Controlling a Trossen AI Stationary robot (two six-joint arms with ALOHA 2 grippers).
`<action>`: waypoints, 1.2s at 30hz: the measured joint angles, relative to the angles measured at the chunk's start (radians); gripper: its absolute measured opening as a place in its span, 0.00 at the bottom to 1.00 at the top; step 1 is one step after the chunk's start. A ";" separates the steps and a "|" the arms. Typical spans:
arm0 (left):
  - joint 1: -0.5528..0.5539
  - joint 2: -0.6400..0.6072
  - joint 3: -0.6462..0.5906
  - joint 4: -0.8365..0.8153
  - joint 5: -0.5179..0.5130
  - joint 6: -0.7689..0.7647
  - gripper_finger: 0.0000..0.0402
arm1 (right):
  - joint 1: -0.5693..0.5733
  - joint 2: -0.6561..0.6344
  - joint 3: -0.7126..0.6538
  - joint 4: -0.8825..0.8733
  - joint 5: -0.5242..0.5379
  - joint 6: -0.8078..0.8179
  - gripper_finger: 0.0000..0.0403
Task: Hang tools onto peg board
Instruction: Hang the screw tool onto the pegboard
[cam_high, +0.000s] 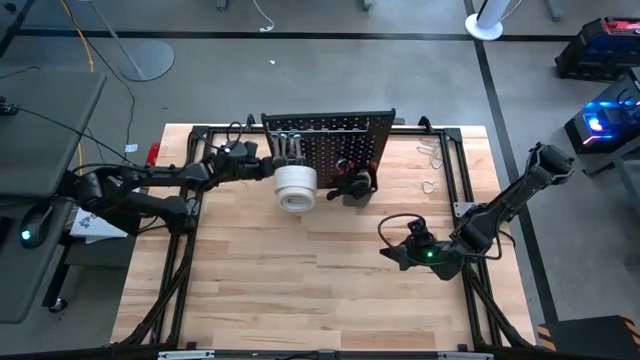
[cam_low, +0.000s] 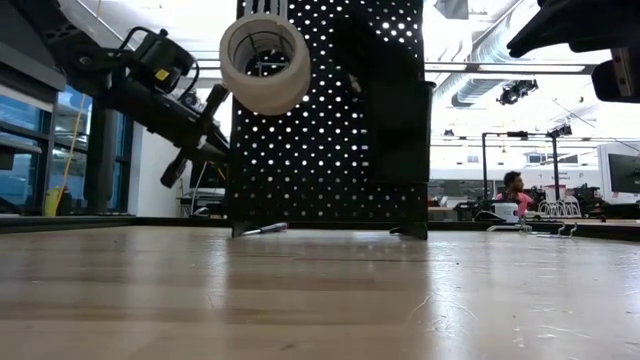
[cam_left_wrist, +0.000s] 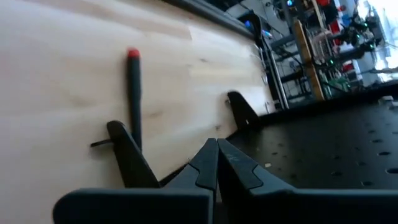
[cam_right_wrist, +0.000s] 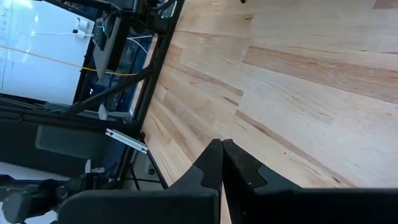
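Observation:
The peg board (cam_high: 335, 145) stands upright at the table's far middle. White tape rolls (cam_high: 296, 186) hang on a peg from its front, high up in the low view (cam_low: 264, 62). A black bundle (cam_high: 352, 182) hangs beside them. My left gripper (cam_high: 264, 165) is shut at the board's left edge, with the board's holed panel (cam_left_wrist: 336, 149) close past its tips (cam_left_wrist: 216, 158); nothing is between its fingers. A dark-handled screwdriver with a red end (cam_left_wrist: 134, 93) lies flat on the table by the board's foot (cam_left_wrist: 124, 152). My right gripper (cam_high: 392, 256) hovers shut over the table's right half (cam_right_wrist: 222, 158).
Small silver pieces (cam_high: 432, 155) lie on the table right of the board. A black frame (cam_high: 462, 170) runs along the table's edges. Bare wood (cam_high: 300, 290) stretches across the near half. A person (cam_low: 515, 190) sits far off in the room.

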 joint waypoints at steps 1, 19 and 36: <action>-0.009 0.000 0.000 0.000 0.005 -0.010 0.00 | 0.000 0.000 0.000 0.000 0.000 -0.002 0.00; -0.241 0.000 0.000 -0.001 -0.107 -0.128 0.00 | 0.000 0.000 0.000 0.000 -0.005 -0.012 0.00; -0.458 0.000 0.000 0.020 -0.316 -0.288 0.00 | 0.000 0.000 0.000 -0.001 -0.006 -0.039 0.00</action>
